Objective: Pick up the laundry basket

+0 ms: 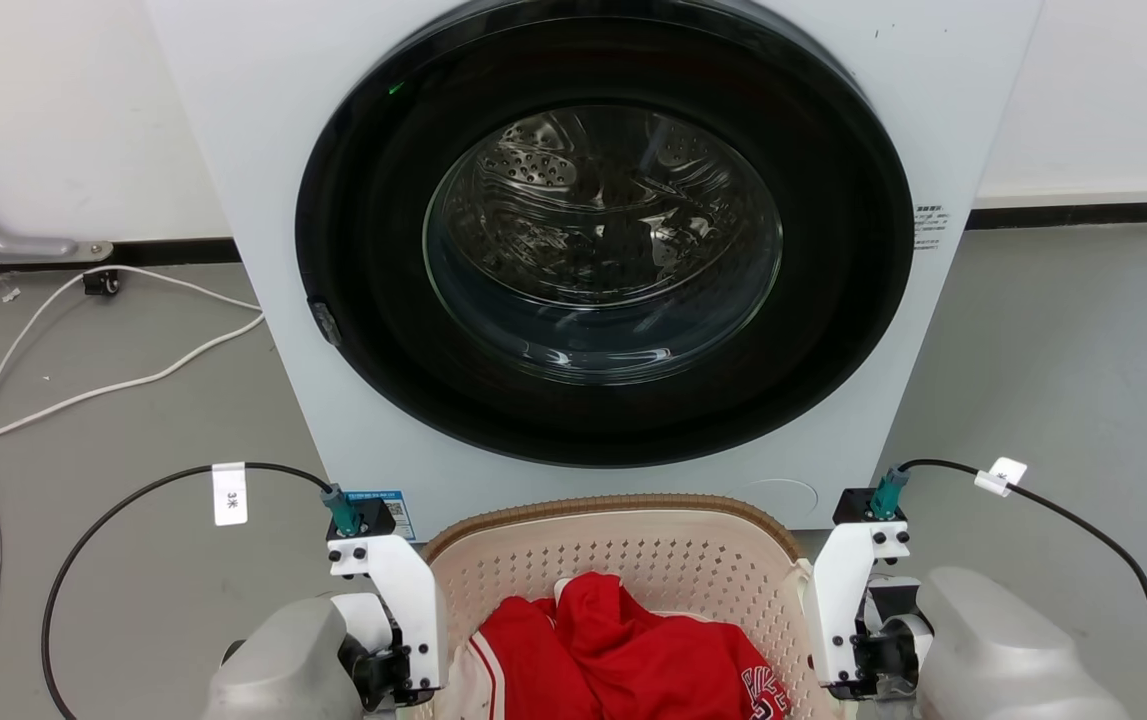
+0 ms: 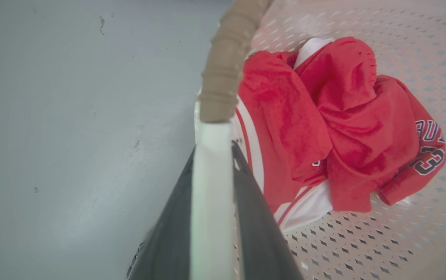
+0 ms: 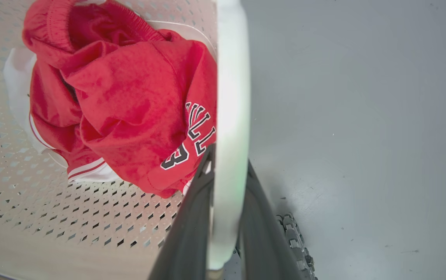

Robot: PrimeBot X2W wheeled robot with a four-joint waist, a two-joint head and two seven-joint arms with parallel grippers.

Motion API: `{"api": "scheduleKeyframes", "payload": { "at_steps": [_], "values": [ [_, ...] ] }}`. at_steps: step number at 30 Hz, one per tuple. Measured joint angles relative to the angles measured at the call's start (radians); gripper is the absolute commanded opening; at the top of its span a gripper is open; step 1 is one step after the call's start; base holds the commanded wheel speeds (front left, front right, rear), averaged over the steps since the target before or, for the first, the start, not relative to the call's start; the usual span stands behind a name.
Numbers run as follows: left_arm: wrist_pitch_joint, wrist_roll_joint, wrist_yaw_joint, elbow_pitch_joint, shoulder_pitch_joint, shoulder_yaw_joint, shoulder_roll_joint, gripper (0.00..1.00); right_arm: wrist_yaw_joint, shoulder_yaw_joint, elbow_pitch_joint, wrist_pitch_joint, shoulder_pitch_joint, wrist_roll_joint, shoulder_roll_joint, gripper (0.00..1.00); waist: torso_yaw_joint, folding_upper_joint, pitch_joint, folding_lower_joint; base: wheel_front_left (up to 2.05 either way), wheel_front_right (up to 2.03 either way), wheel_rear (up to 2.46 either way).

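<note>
While the laundry basket [image 1: 623, 560] sits just before the washing machine [image 1: 263, 150] in head view, left arm [image 1: 283, 660] and right arm [image 1: 1003, 640] flank it.
Left wrist view: left gripper [image 2: 213, 144] clamped on one white handle [image 2: 211, 175], red clothes [image 2: 324, 124] inside. Right wrist view: right gripper [image 3: 228, 155] pinching the other handle [image 3: 230, 97].

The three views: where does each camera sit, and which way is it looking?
Head view: on the head, facing forward and down at the washer and basket; left forearm and right forearm at the bottom corners.
Left wrist view: on the left wrist, looking down the left gripper, which straddles the basket's handle.
Right wrist view: on the right wrist, looking down the right gripper, straddling the other handle.
Both wrist views share the red jersey, from opposite sides.
</note>
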Motion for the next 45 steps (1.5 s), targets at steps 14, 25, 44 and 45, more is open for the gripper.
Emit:
{"api": "scheduleKeyframes", "payload": {
  "at_steps": [14, 25, 44, 45],
  "values": [
    [-0.002, -0.025, 0.000, 0.005, 0.000, -0.025, 0.001, 0.00, 0.000, -0.025, 0.000, 0.013, 0.002, -0.021, 0.003, 0.00, -0.003, 0.0000, -0.008, -0.0001, 0.00, 0.00, 0.00],
    [-0.006, -0.044, 0.000, 0.007, 0.000, -0.043, 0.002, 0.00, 0.000, -0.045, 0.000, 0.019, 0.006, -0.040, 0.004, 0.00, 0.004, -0.0001, -0.011, -0.0001, 0.00, 0.00, 0.00],
    [-0.019, -0.077, 0.000, 0.007, 0.000, -0.073, 0.005, 0.00, 0.000, -0.079, 0.000, 0.030, 0.013, -0.064, 0.006, 0.00, 0.008, 0.0000, -0.009, -0.0001, 0.00, 0.00, 0.00],
    [-0.020, -0.077, 0.000, 0.007, 0.000, -0.075, 0.005, 0.00, 0.000, -0.080, 0.000, 0.031, 0.013, -0.064, 0.006, 0.00, 0.008, 0.0000, -0.008, -0.0001, 0.00, 0.00, 0.00]
  ]
}}
